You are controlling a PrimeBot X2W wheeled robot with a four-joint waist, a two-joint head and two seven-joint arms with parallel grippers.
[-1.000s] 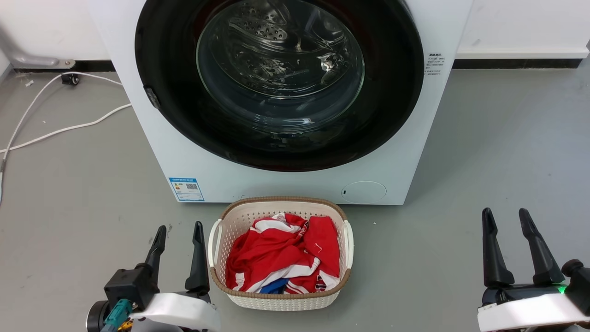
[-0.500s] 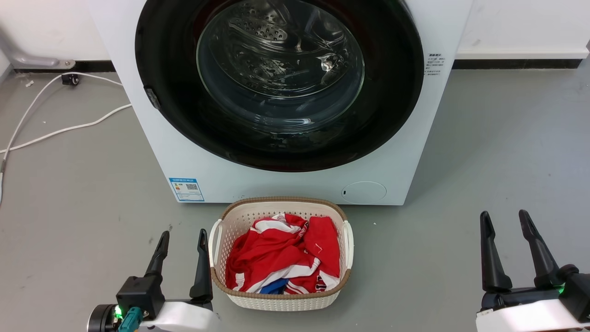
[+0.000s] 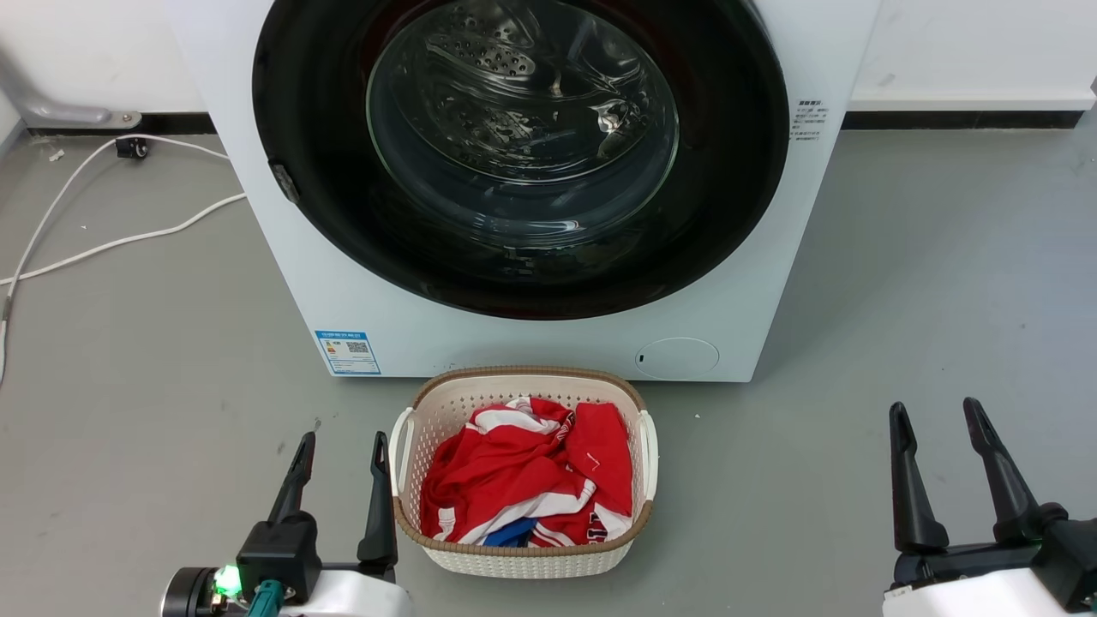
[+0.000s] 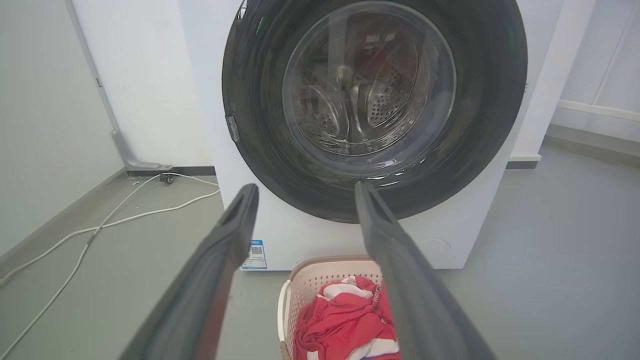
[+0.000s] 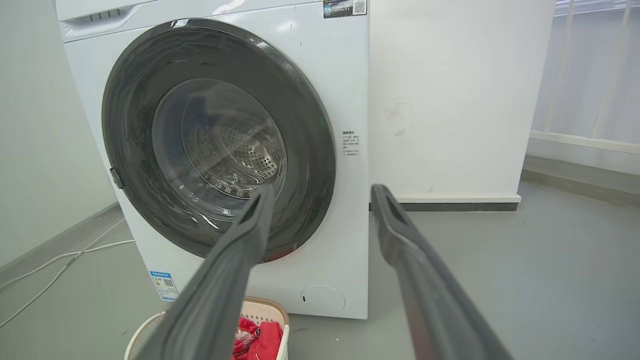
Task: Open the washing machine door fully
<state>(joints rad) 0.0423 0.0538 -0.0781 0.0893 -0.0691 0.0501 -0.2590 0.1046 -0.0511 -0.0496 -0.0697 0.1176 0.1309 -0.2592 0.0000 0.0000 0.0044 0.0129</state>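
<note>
The washing machine (image 3: 514,343) stands on the grey floor (image 3: 900,300) against a white wall, and the washing machine door (image 3: 520,154) lies shut, flat against the white front. Its wide black rim takes nearly the whole width of the machine. Through the clear glass at the centre the perforated steel drum is visible. A small grey catch (image 3: 283,182) sits on the robot's left edge of the rim. Low on the front there is a blue label (image 3: 347,351) at the left and a round cap (image 3: 677,356) at the right. Just in front of the machine stands a cream laundry basket (image 3: 523,372) with red and white clothes (image 3: 523,488) in it. The left gripper (image 3: 343,439) hovers low, just beside the left handle of the basket, its jaws released and holding nothing. A green light (image 3: 224,580) glows at its wrist. The right gripper (image 3: 934,405) is well apart from the basket, over bare floor at the right, its jaws also spread with nothing between them. Both grippers are well apart from the door and touch nothing. In the left wrist view the tips of the two fingers (image 4: 225,240) appear before the lower part of the door. A white cable (image 3: 111,244) runs over the floor at the left of the machine.
</note>
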